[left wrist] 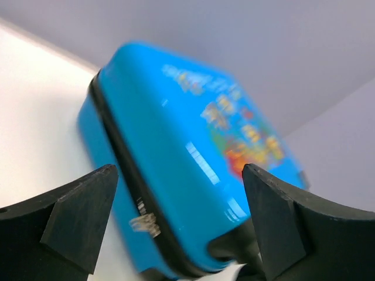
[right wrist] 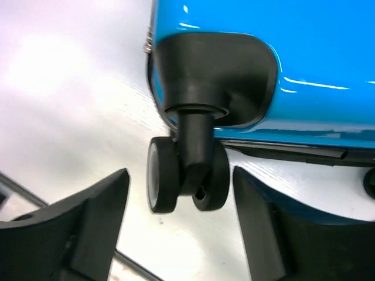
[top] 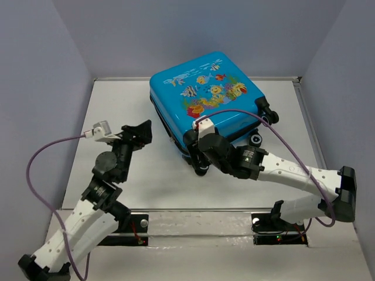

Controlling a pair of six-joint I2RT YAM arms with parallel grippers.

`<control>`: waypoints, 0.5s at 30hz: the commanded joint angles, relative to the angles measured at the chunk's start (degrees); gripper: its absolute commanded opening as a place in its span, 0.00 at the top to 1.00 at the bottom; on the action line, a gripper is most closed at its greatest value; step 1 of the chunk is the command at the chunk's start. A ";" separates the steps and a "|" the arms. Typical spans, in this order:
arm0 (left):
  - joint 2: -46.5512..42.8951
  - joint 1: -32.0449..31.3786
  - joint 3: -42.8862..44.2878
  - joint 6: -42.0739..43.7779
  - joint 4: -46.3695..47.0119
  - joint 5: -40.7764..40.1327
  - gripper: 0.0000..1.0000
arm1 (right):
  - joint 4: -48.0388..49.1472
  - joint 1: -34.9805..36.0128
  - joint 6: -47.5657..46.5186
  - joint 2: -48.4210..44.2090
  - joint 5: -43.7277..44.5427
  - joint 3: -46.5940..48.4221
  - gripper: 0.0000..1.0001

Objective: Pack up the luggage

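Note:
The luggage (top: pixel 205 96) is a bright blue hard-shell suitcase lying shut on the table, fish and coral print face up. My left gripper (top: pixel 142 132) is open and empty just left of its near-left side. In the left wrist view the luggage (left wrist: pixel 176 146) and its black seam show between the fingers, ahead of my left gripper (left wrist: pixel 179 225). My right gripper (top: pixel 193 153) is open at the near corner. In the right wrist view a black caster wheel (right wrist: pixel 187 175) under the luggage (right wrist: pixel 263 35) hangs just ahead of my right gripper (right wrist: pixel 181 225), untouched.
Two more wheels (top: pixel 268 111) (top: pixel 255 139) stick out at the suitcase's right side. The white table (top: pixel 117 99) is walled by grey panels on three sides. The arms' cables loop above the table on both sides.

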 commanded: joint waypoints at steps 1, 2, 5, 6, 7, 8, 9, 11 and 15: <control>-5.70 -0.23 9.59 1.45 -9.60 1.83 0.01 | 1.86 2.18 -2.04 -7.79 -0.12 5.84 0.03; -6.32 -0.14 11.26 2.24 -9.62 2.97 0.01 | 3.18 2.18 -2.74 -9.46 0.41 5.76 0.02; -7.29 -0.23 20.56 6.80 -16.10 7.36 0.01 | 7.32 2.18 -6.69 -16.23 2.78 5.05 0.00; -7.38 -0.23 22.16 7.69 -17.17 8.16 0.01 | 7.24 2.18 -7.40 -17.55 3.48 5.31 0.00; -7.21 -0.14 23.92 8.92 -18.31 9.12 0.01 | 7.15 2.18 -8.19 -18.86 4.18 5.58 0.00; -6.94 -0.23 27.16 9.98 -20.24 10.18 0.01 | 7.15 2.18 -8.81 -21.84 4.10 5.49 0.00; -6.42 -0.23 28.58 10.68 -21.22 11.41 0.01 | 7.24 2.18 -8.99 -23.43 4.10 5.41 0.00; -6.06 -0.23 31.30 12.62 -22.89 12.12 0.01 | 8.28 2.18 -9.25 -28.07 5.24 4.53 0.00; -6.76 -0.23 31.76 13.50 -23.77 11.24 0.01 | 11.27 2.18 -9.34 -36.44 7.00 0.85 0.00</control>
